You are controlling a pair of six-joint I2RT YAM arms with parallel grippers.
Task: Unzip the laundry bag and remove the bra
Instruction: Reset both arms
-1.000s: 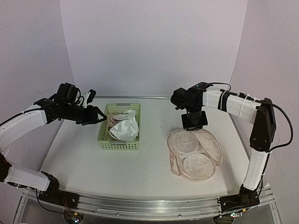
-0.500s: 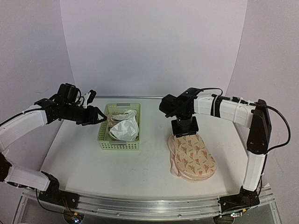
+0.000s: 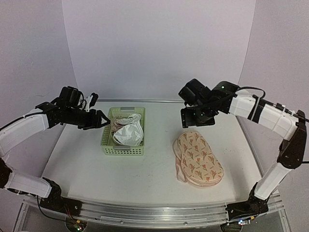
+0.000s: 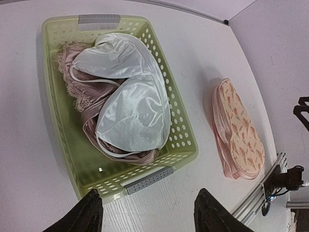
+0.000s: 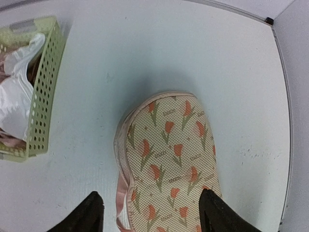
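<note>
The laundry bag (image 3: 199, 158) lies folded flat on the table's right half, its patterned side up with orange-red and green motifs; it also shows in the left wrist view as the laundry bag (image 4: 240, 131). My right gripper (image 3: 198, 119) hangs open above the bag's far end, holding nothing. Seen from the right wrist, the bag (image 5: 174, 154) lies below the right gripper (image 5: 150, 192). A white satin bra (image 3: 129, 132) lies in the green basket (image 3: 123, 151), on top of a dusty-pink lace garment (image 4: 72, 72). My left gripper (image 3: 102, 121) is open at the basket's left side, empty.
The light green lattice basket (image 4: 184, 126) stands left of centre, its grey handle (image 4: 147, 180) just ahead of my left gripper (image 4: 147, 191). A pink strap (image 5: 117, 193) trails from the bag's left edge. The table's far right corner (image 5: 268, 20) is well behind and to the right of the bag.
A second ago the bag lay spread open with its lining up. The right gripper folded the top half over, let go, opened and rose up and back. The left arm stayed put.
</note>
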